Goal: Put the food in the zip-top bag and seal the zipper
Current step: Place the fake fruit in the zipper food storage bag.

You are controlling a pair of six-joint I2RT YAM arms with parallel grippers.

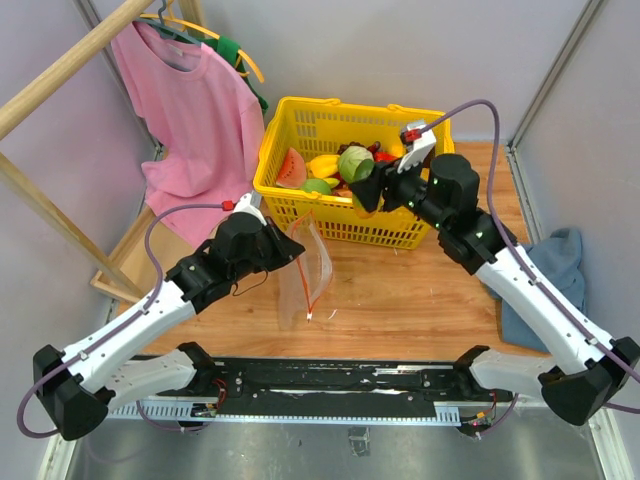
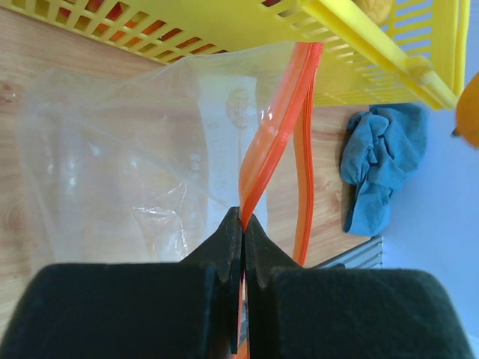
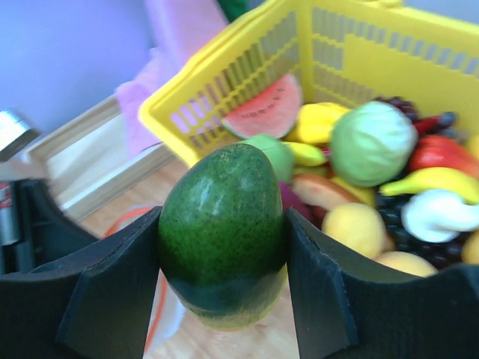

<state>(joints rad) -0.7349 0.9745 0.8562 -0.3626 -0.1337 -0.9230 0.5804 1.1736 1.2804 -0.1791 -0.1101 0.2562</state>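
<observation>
The clear zip-top bag [image 1: 303, 268] stands open on the wooden table, in front of the yellow basket [image 1: 291, 104]. My left gripper [image 1: 292, 248] is shut on one side of its red zipper [image 2: 267, 146], pinched at the fingertips [image 2: 243, 218]; the other red lip [image 2: 302, 172] hangs apart. My right gripper [image 1: 362, 197] is shut on a dark green egg-shaped toy fruit [image 3: 223, 213], held over the basket's front edge, above and right of the bag. More food lies in the basket: green cabbage [image 3: 372, 142], watermelon slice [image 3: 262, 112], yellow and red pieces.
The basket's front wall [image 1: 330, 222] stands just behind the bag. A blue cloth [image 1: 555, 265] lies at the right table edge. A pink shirt [image 1: 190, 110] hangs on a wooden rack at the back left. Grey walls close both sides.
</observation>
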